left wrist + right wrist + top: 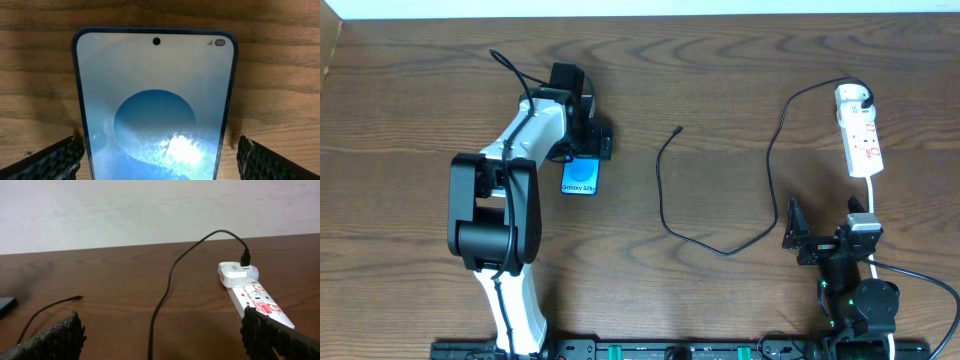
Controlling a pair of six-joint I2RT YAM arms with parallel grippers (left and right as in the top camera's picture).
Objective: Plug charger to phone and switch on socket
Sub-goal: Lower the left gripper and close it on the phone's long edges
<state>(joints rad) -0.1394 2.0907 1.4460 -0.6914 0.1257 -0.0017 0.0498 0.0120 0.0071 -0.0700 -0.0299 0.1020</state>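
Observation:
The phone [580, 178], with its blue screen up, lies on the table left of centre. In the left wrist view the phone [155, 95] fills the middle of the frame. My left gripper [582, 155] is open and straddles it, one finger on each long edge with small gaps [157, 150]. The charger cable [665, 215] loops across the middle. Its small plug [680, 128] lies free, right of the phone and apart from it. Its other end goes into the far end of the socket [860, 135], a white strip at the right. My right gripper [825, 228] is open and empty just short of the socket's near end [162, 325].
The socket's white lead [872, 195] runs back past my right wrist. In the right wrist view the cable [165, 290] crosses between my fingers, the socket [250, 290] is at the right, and the plug [79, 298] lies at the left. A pale wall stands behind the table's far edge.

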